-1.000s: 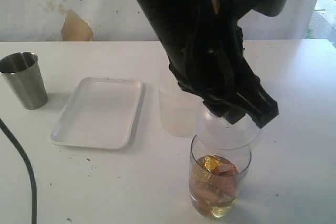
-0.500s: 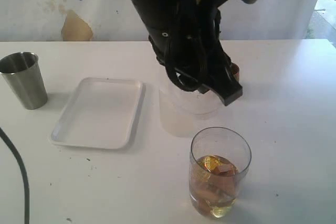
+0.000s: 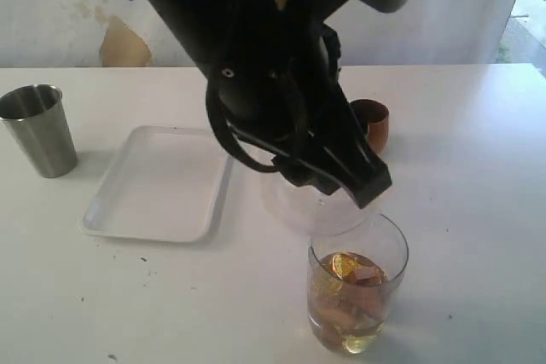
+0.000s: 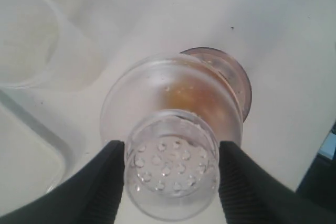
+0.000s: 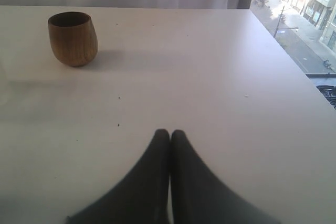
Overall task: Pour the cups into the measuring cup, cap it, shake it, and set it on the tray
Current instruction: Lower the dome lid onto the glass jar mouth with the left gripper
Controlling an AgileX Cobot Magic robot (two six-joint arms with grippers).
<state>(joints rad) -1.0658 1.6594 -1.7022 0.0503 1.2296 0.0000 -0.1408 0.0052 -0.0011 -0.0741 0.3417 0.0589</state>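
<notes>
My left gripper (image 4: 172,163) is shut on the narrow perforated neck of the clear domed cap (image 4: 157,95). In the exterior view the cap (image 3: 314,209) hangs just above and to the back-left of the mouth of the measuring cup (image 3: 358,291). That clear cup stands at the front and holds amber liquid with brownish pieces. Its rim (image 4: 240,80) shows past the dome. The steel tumbler (image 3: 38,130) stands at far left, next to the white tray (image 3: 162,181). The wooden cup (image 3: 369,124) stands upright behind the arm. My right gripper (image 5: 170,134) is shut and empty over bare table, well away from the wooden cup (image 5: 73,38).
The left arm (image 3: 264,66) fills the middle of the exterior view and hides what lies behind it. A frosted plastic cup (image 4: 31,40) stands beside the tray's corner (image 4: 21,166). The table's right edge (image 5: 294,61) runs well to the right of the right gripper.
The left arm drew the cap up and back off the measuring cup's mouth, then came down again, a little left of the rim. The wooden cup has come into sight.
</notes>
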